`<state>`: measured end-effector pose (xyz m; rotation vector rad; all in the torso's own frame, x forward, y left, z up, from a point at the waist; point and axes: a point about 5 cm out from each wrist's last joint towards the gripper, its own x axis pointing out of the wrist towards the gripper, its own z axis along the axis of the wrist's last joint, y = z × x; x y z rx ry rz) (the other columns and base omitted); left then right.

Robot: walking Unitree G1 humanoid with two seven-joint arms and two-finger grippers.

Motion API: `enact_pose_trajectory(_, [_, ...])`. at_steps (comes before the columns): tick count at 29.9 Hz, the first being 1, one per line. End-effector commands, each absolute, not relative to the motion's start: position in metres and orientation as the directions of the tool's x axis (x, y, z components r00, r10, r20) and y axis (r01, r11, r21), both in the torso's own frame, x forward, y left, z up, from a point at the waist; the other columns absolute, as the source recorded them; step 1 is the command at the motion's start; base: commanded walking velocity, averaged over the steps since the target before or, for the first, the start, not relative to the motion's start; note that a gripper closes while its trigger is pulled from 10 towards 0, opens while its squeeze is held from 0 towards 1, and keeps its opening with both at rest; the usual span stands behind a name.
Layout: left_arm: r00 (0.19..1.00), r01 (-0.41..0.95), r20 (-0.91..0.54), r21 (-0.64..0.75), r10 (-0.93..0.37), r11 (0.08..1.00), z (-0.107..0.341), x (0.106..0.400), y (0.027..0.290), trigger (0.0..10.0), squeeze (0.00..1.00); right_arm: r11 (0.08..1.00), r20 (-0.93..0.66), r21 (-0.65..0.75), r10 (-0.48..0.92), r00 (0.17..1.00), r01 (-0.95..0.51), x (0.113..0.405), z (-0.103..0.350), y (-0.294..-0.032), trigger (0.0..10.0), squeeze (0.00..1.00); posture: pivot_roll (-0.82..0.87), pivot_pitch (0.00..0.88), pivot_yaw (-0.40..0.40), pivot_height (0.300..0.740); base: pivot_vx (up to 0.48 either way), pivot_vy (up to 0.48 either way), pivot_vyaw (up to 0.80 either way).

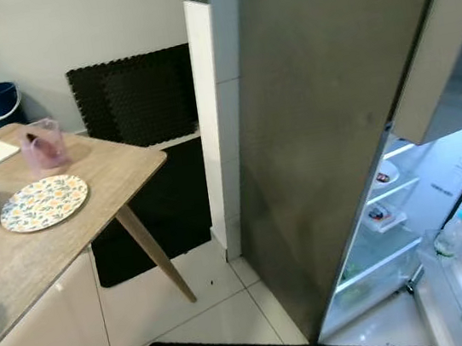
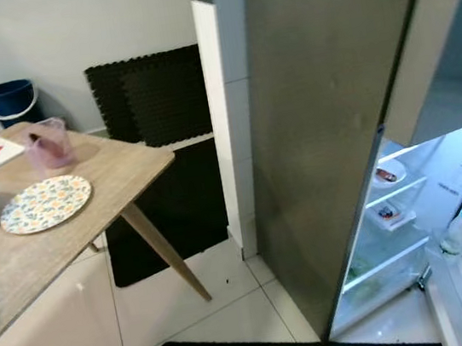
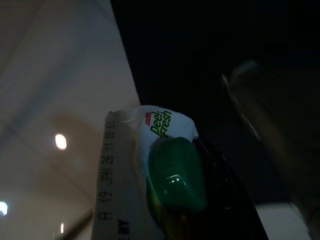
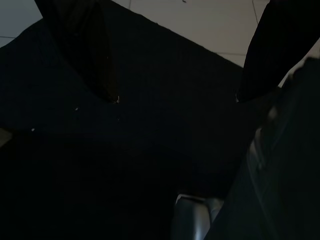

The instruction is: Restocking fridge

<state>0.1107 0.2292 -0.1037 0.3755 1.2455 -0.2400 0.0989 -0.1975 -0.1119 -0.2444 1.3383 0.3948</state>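
A white Peel Fresh carton [image 3: 150, 165] with a green cap sits pinched in the left gripper [image 3: 200, 200], right gripper [image 4: 175, 60] spread empty; carry it level toward the open fridge [image 1: 394, 227] shelves.

Table [image 1: 110, 168]: matt wood-grain top. Fridge side panel [image 1: 317, 109]: brushed grey metal, dull sheen; floor tiles [image 1: 146, 305] glossy. Carton [image 3: 125, 165]: printed glossy paperboard w/ smooth green plastic cap [image 3: 176, 172].
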Motion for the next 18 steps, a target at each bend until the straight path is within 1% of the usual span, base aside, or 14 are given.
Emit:
enact_pose_trajectory(1, [0.272, 0.386, -0.962, 0.135, 0.027, 0.913, -0.1067, 0.1007, 0.2285, 0.0, 0.00, 0.910, -0.970, 0.061, 0.151, 0.190, -0.409, 0.0997, -0.1121, -0.1939, 10.0, 0.00, -0.03, 0.000, 0.004, 0.740, 0.000, 0.000, -0.79])
enact_pose_trajectory(18, [0.270, 0.384, -0.963, 0.135, 0.029, 0.913, -0.1078, 0.0988, 0.2262, 0.0, 0.00, 0.910, -0.970, 0.061, 0.152, 0.192, -0.411, 0.1011, -0.1118, -0.1935, 10.0, 0.00, -0.03, 0.000, 0.003, 0.740, 0.000, 0.000, -0.79])
